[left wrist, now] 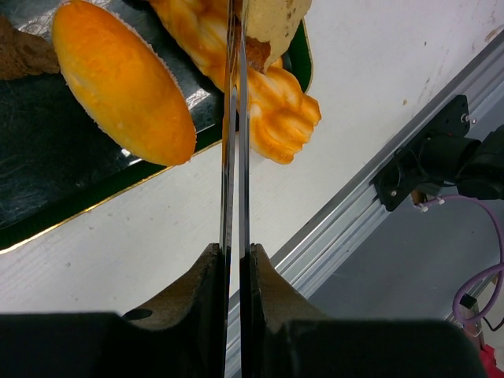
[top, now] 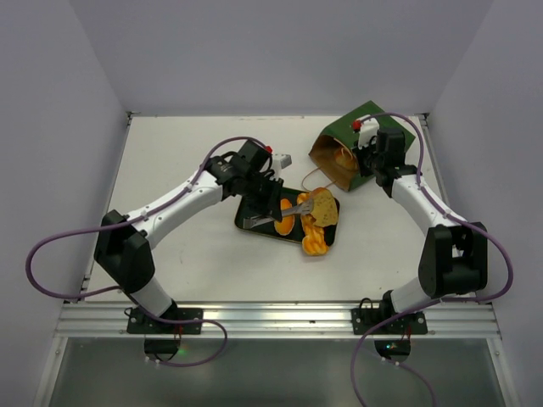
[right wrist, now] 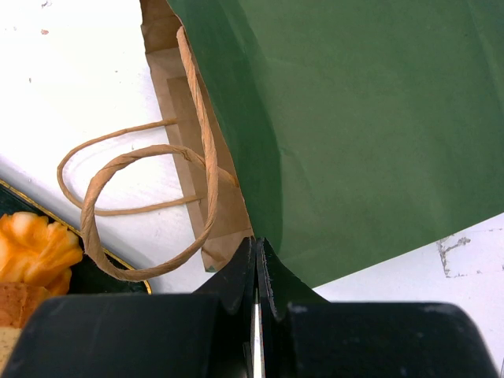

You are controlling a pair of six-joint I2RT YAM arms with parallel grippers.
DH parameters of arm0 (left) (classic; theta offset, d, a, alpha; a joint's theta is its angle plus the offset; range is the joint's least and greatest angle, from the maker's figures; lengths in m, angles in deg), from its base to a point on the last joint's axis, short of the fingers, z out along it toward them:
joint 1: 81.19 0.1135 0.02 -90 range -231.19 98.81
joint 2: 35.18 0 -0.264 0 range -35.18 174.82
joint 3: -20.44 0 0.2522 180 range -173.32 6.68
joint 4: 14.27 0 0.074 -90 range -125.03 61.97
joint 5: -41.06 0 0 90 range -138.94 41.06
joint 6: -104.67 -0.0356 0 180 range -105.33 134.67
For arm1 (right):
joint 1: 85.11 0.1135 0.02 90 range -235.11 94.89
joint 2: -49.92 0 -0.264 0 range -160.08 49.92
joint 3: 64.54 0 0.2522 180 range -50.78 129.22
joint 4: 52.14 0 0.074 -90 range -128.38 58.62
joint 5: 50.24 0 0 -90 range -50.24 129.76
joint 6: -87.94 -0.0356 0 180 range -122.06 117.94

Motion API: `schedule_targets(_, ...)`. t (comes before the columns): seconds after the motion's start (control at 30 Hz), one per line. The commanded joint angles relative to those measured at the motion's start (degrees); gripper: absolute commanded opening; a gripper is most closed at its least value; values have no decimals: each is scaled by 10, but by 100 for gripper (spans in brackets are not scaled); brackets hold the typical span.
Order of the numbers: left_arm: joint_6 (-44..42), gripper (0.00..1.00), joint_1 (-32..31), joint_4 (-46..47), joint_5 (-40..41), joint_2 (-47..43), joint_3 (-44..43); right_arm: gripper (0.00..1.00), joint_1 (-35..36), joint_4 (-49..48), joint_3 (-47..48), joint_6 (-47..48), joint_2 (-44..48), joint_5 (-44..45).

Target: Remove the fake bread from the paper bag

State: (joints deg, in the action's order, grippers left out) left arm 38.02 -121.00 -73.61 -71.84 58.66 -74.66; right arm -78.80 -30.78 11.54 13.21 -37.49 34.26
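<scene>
Unloading midway: holding slice [left wrist: 276, 20] above tray [left wrist: 47, 157] in tongs [left wrist: 234, 157] clamped by left gripper [left wrist: 236, 260]. Pinching bag [right wrist: 354, 118] rim, just beyond tray, with right gripper [right wrist: 256, 248] fingers pressed together. Next: loosen tongs over tray, then fetch roll [top: 342, 155] inside bag.

The left arm [top: 182, 199] and right arm [top: 420, 199] share one build: white links between bulky black joints; a thin purple cable [top: 51, 254] loops from each black base [top: 165, 320] at the bottom of the frame; each wrist carries a white block [top: 280, 158] with a red dot; the left claw [top: 277, 218] and right claw [right wrist: 255, 248] have thin dark blades set in black wedges.
</scene>
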Motion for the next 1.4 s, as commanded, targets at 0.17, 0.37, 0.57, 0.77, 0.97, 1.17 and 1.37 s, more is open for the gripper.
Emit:
schedule_targets(0.17, -11, 10, 4, -15, 13, 19, -41, 0, -2, -31, -3, -1, 2, -7)
schedule_targets(0.37, -12, 21, 3, -18, 18, 41, -65, 0, -2, -31, -3, -2, 3, -7)
schedule_targets(0.57, -15, 28, 3, -22, 22, 54, -80, 0, -2, -31, -3, -2, 4, -10)
schedule_targets(0.77, -13, 33, 3, -24, 22, 58, -87, 0, -2, -31, -4, -3, 5, -12)
schedule_targets(0.97, -14, 37, 4, -25, 22, 64, -92, 0, -2, -31, -4, -4, 6, -12)
schedule_targets(1.17, -13, 37, 4, -26, 24, 63, -98, 0, -2, -31, -5, -4, 7, -13)
schedule_targets(1.37, -10, 38, 4, -26, 22, 49, -106, 0, -2, -31, -5, -4, 8, -13)
